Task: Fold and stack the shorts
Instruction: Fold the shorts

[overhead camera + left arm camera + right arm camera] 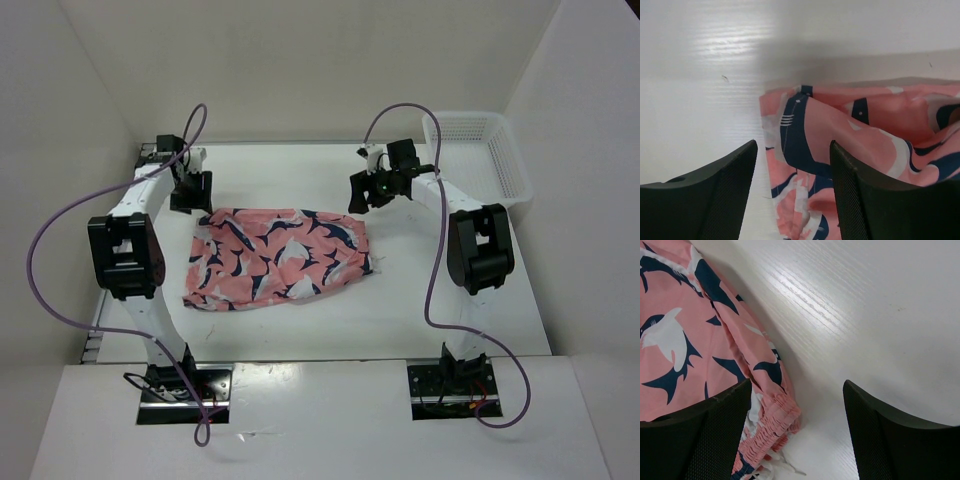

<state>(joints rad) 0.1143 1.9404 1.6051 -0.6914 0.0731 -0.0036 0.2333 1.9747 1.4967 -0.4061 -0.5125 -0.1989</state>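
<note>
The salmon-pink shorts (277, 257) with navy-and-white whale shapes lie flat in the middle of the white table. My left gripper (190, 193) hovers open just beyond their far left corner; in the left wrist view (792, 200) that corner of the shorts (805, 130) lies between and beyond my open fingers, not gripped. My right gripper (372, 190) hovers open above the far right corner; in the right wrist view (796, 432) the gathered waistband (772, 422) and drawstring lie under the gap by the left finger.
A white perforated basket (478, 150) stands at the far right of the table (400, 300). White walls enclose the table at the back and sides. Purple cables loop from both arms.
</note>
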